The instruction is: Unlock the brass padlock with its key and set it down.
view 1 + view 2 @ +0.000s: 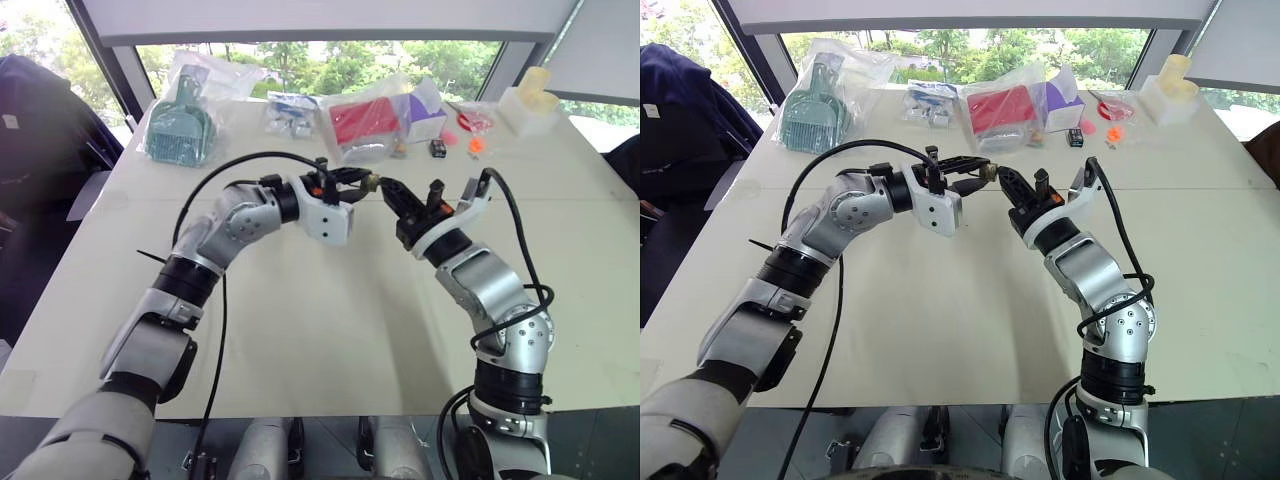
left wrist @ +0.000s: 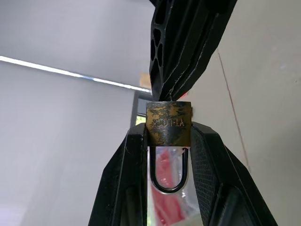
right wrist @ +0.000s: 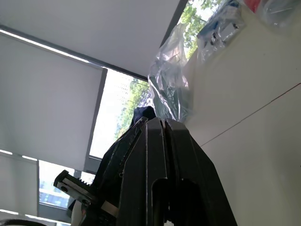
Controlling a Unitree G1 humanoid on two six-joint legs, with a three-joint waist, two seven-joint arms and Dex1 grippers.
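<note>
Over the pale tabletop point(image 1: 330, 330), left gripper point(image 2: 169, 136) jaws clamp the brass padlock point(image 2: 169, 123); right gripper point(image 1: 388, 188) jaws, pressed together, meet it tip-to-tip.

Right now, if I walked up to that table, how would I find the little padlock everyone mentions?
Look above the middle of the pale table, where the robot's two arms meet. The left gripper pinches the brass padlock in mid-air. It is a scuffed yellow block with a silvery loop, unlike the bagged items lying at the far edge.

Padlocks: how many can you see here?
1: the brass padlock, clamped between the left gripper fingers above the table. The bags at the table's far edge could hide others.
</note>
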